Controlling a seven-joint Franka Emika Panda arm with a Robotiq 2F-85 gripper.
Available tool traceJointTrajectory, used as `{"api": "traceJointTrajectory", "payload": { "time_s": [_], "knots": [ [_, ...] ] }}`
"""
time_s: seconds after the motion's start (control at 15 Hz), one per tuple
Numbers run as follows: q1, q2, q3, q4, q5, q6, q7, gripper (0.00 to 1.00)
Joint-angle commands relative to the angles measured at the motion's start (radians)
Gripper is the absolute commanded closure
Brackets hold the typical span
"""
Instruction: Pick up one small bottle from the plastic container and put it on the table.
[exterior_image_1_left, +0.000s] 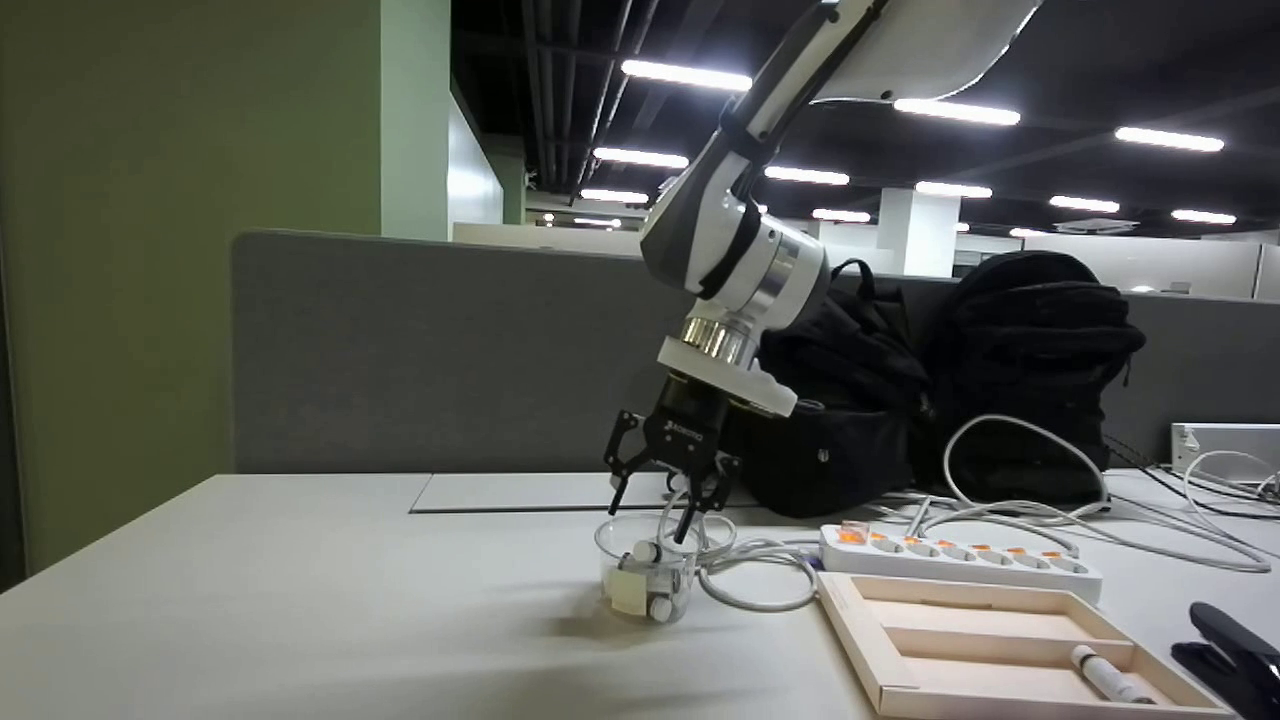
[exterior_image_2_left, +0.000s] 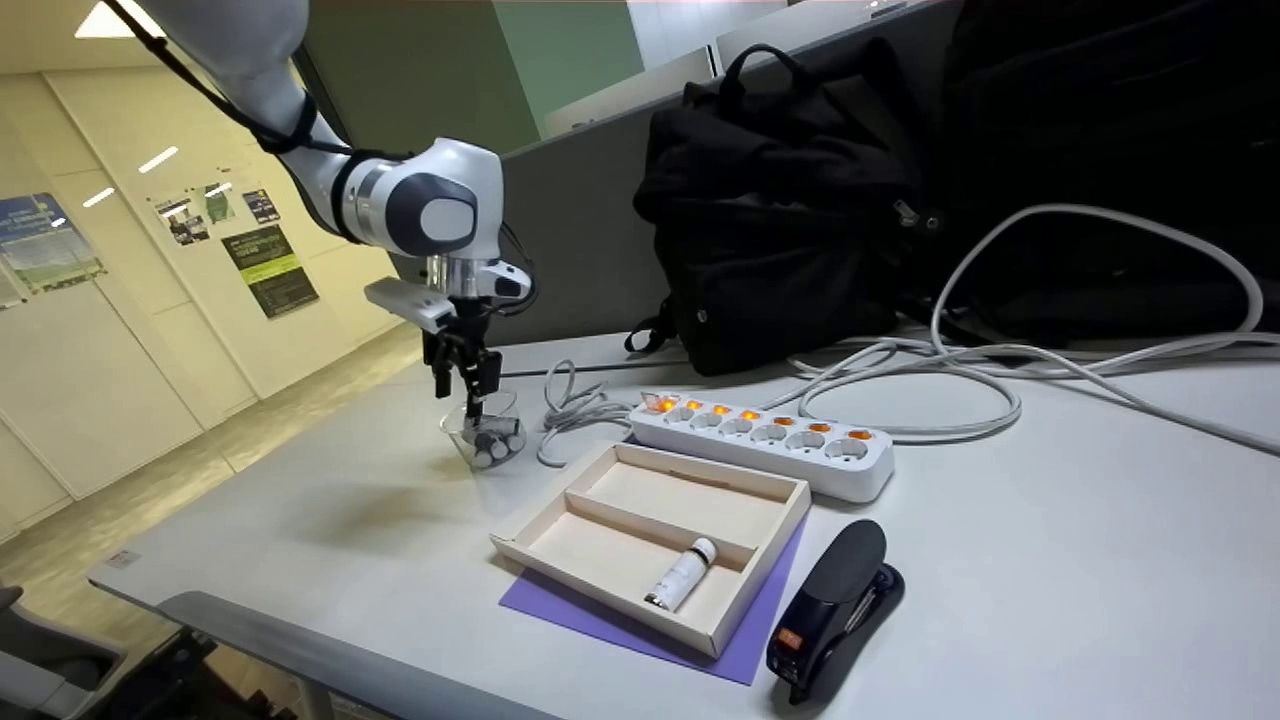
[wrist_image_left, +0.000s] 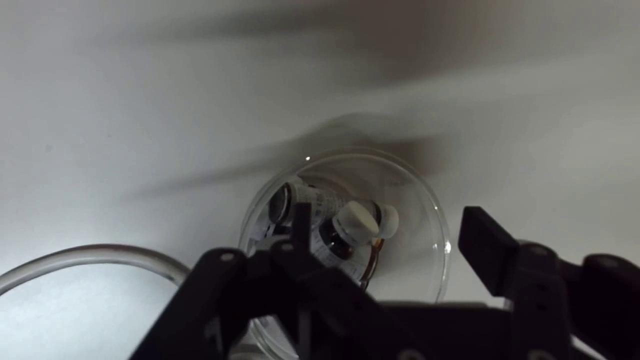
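Tilted and clamped on nothing, the gripper (exterior_image_1_left: 648, 527) hangs with its fingers well apart at the rim of the plastic container (exterior_image_1_left: 609, 560) in an exterior view; the container stands upright on the table (exterior_image_1_left: 300, 600), with small bottles (exterior_image_1_left: 648, 552) jumbled inside and white caps showing through the clear wall. In an exterior view, a separate bottle (exterior_image_2_left: 683, 575) on its side in the beige tray (exterior_image_2_left: 660, 490) gives the likely shape: a slim, round body with a white cap, apt to roll. How deep the fingers reach into the container is hard to tell there. From the wrist view, one finger (wrist_image_left: 301, 225) is seen over the bottles, while its mate stands outside the rim, so closing as they are might, I judge, pinch the container's thin wall. The topmost bottle (wrist_image_left: 347, 234) leans with its cap turned upward and seems the easiest to take. Its brown gleam suggests glass: stiff, light, breakable if dropped, and slippery where the label is smooth. I would bring both pads inside the rim and grip it squarely across the neck just under the cap, squeezing gently, and lift straight up, since the light container could tip or be dragged along.
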Motion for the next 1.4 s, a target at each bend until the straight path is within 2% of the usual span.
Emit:
{"api": "traceJointTrajectory", "payload": {
  "time_s": [0.0, 0.27, 0.33, 0.47, 0.53, 0.6, 1.0, 1.07, 1.13, 1.2, 1.27, 1.33],
  "knots": [
    [-0.008, 0.035, -0.001, 0.051, 0.014, -0.017, 0.012, 0.55],
    [-0.006, 0.066, -0.007, 0.078, 0.008, -0.022, 0.024, 0.81],
    [-0.005, 0.073, -0.008, 0.084, 0.008, -0.019, 0.026, 0.78],
    [-0.003, 0.085, -0.011, 0.099, 0.004, -0.021, 0.032, 0.67],
    [0.0, 0.091, -0.013, 0.106, 0.002, -0.024, 0.037, 0.49],
    [0.003, 0.094, -0.014, 0.111, 0.0, -0.027, 0.04, 0.44],
    [0.017, 0.121, -0.027, 0.138, -0.011, -0.028, 0.067, 0.02],
    [0.024, 0.129, -0.034, 0.144, -0.018, -0.031, 0.079, 0.01],
    [0.031, 0.137, -0.04, 0.149, -0.023, -0.031, 0.091, 0.02],
    [0.036, 0.142, -0.045, 0.155, -0.028, -0.034, 0.101, 0.32],
    [0.041, 0.147, -0.049, 0.161, -0.03, -0.036, 0.107, 0.28],
    [0.045, 0.147, -0.052, 0.167, -0.032, -0.039, 0.114, 0.29]
  ]
}}
